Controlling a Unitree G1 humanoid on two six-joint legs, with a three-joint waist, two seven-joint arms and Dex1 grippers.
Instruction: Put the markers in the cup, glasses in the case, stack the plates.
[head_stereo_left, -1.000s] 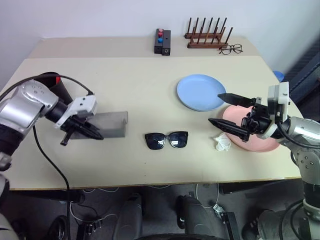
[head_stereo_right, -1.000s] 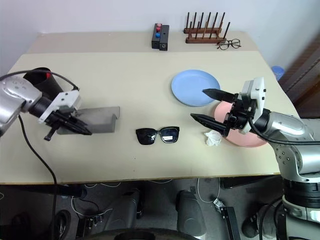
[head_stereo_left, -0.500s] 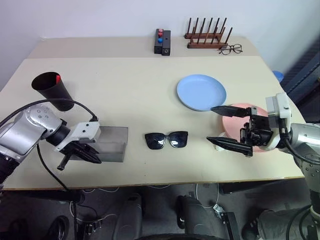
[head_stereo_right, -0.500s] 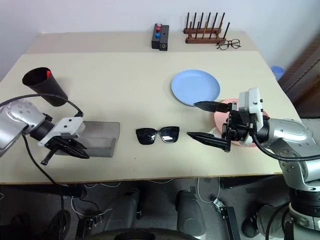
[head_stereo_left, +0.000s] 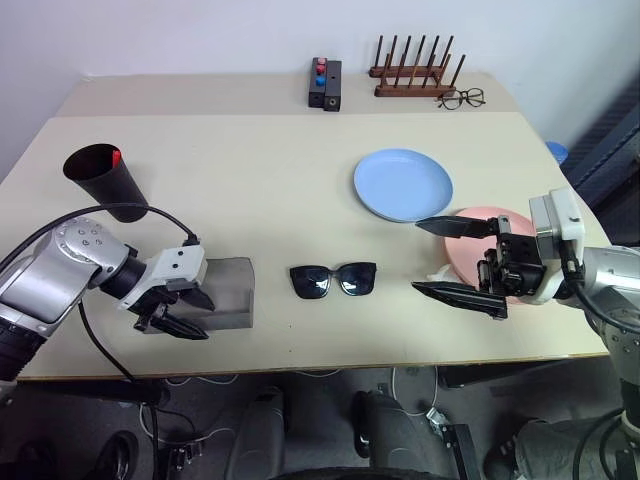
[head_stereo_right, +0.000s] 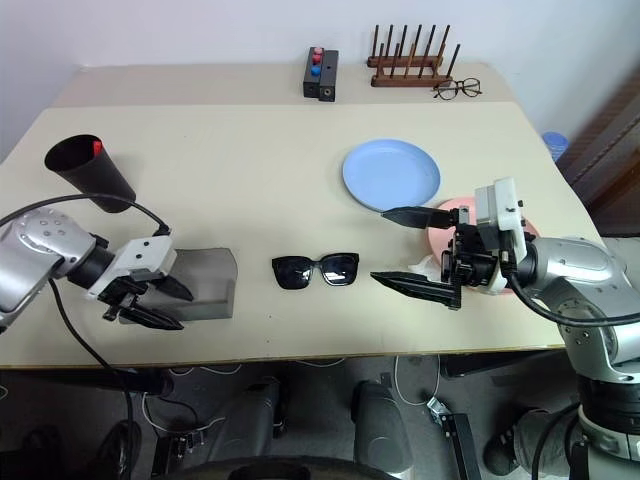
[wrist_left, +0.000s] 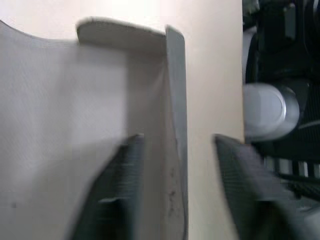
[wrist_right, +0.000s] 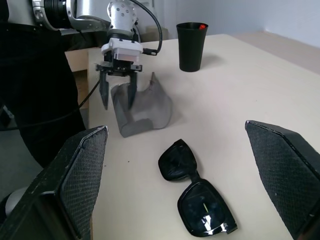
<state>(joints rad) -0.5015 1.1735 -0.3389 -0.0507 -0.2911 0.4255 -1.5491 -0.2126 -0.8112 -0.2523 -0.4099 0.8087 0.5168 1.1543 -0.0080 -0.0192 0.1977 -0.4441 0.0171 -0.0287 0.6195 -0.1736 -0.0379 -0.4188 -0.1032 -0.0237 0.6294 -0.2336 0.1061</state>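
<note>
The glasses (head_stereo_left: 333, 279) lie mid-table beside the case (head_stereo_left: 218, 305), which the parted left tool (head_stereo_left: 183, 313) straddles; next, I judge, the left tool must grasp them

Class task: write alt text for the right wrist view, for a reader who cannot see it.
Black sunglasses lie on a beige table between the right tool's two open fingers. Beyond them the left tool, open, straddles the edge of a grey case, with a black cup holding a red-capped marker behind.
</note>
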